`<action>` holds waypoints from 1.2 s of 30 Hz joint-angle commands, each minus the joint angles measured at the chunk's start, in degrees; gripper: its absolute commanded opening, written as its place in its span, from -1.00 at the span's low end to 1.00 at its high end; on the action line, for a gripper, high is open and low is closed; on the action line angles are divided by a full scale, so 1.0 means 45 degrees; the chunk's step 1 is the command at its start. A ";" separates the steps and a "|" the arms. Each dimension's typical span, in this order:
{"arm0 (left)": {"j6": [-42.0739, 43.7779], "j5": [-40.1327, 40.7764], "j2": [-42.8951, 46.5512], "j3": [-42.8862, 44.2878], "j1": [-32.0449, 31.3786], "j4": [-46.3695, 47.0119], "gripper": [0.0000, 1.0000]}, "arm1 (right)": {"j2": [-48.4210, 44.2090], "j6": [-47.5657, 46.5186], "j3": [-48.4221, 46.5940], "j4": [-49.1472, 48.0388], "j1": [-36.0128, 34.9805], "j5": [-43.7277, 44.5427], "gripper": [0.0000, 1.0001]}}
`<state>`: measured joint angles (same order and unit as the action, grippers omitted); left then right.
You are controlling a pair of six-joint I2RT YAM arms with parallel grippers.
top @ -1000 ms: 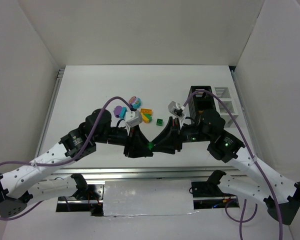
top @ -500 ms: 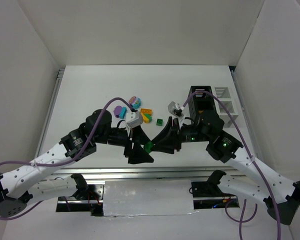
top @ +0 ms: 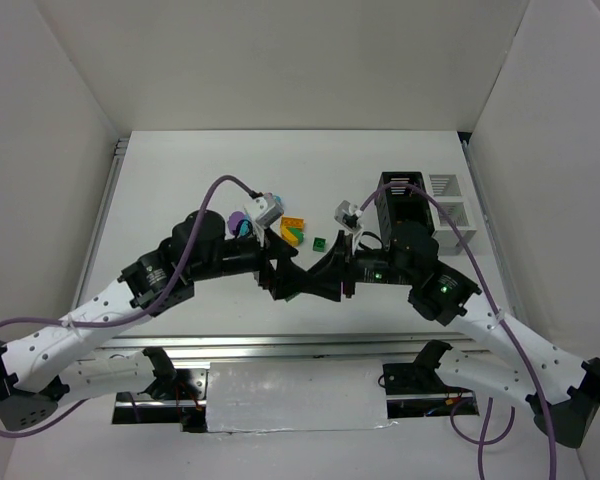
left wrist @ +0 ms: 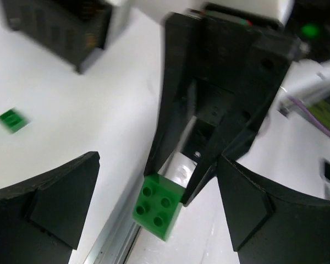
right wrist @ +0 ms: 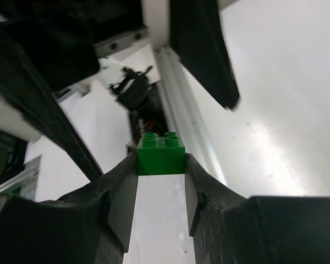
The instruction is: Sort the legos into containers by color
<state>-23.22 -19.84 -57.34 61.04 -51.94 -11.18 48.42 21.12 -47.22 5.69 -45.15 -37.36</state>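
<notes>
1 green lego [right wrist: 161, 153]: clamped at the fingertips of the right gripper [right wrist: 161, 165], above the near edge of the table [top: 160, 190]. Left gripper [left wrist: 158, 162]: jaws spread wide, empty, let go of it and began drawing away this last second. Handover apparently complete; binning falls to the right arm.
</notes>
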 commanded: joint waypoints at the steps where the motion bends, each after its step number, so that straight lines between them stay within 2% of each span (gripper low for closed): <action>1: -0.1339 0.4715 -0.0303 0.1376 0.0136 -0.1047 0.99 | 0.0195 -0.0358 -0.0385 0.0822 -0.0065 0.2666 -1.00; 2: -0.1556 0.6074 -0.0304 0.1513 0.0137 -0.1457 0.99 | 0.0273 -0.0474 -0.0462 0.1289 -0.0027 0.3181 -1.00; 6: -0.2629 0.8407 0.0454 0.1807 0.0176 -0.1753 0.99 | 0.0936 -0.0205 -0.0463 0.1976 0.0363 0.5837 -1.00; 9: -0.3178 0.9971 0.0925 0.2022 0.0215 -0.2455 0.99 | 0.1387 0.0674 -0.0444 0.2133 0.1922 0.6565 -1.00; 10: -0.3257 1.0245 0.0984 0.2197 0.0215 -0.2998 0.99 | 0.1426 0.0986 -0.0424 0.2211 0.3145 0.6836 -1.00; 12: -0.3355 1.0871 0.0985 0.2373 0.0234 -0.3587 0.99 | 0.1466 0.1514 -0.0405 0.2211 0.4265 0.6955 -1.00; 13: -0.3355 1.1027 0.0965 0.2432 0.0234 -0.3860 0.99 | 0.1485 0.1613 -0.0559 0.2366 0.5025 0.7806 -1.00; 16: -0.3180 1.1282 0.0946 0.2200 0.0254 -0.4507 0.99 | 0.1913 0.1672 -0.1590 0.3318 0.5597 0.9954 -1.00; 17: -0.3141 1.1341 0.0946 0.2121 0.0254 -0.4817 0.99 | 0.2495 0.1827 -0.2041 0.3769 0.5985 1.1936 -1.00; 20: -0.3121 1.1634 0.0907 0.1731 0.0273 -0.5268 0.99 | 0.3609 0.2394 -0.3488 0.5354 0.7136 1.4659 -1.00; 25: -0.3042 1.2298 0.0887 0.0658 0.0312 -0.5660 0.99 | 0.3829 0.2883 -0.4037 0.5552 0.8721 1.5568 -1.00; 30: -0.3179 1.1812 0.0458 0.0382 0.0312 -0.5564 0.99 | 0.4101 0.2806 -0.4115 0.5414 1.0534 1.5065 -1.00; 36: -0.2984 1.1147 -0.0148 0.0538 0.0371 -0.5211 0.99 | 0.5214 0.2747 -0.4096 0.5199 1.1184 1.4904 -1.00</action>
<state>-36.45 31.70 -57.41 62.43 -50.70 -37.08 70.41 33.21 -63.68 29.36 4.58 28.51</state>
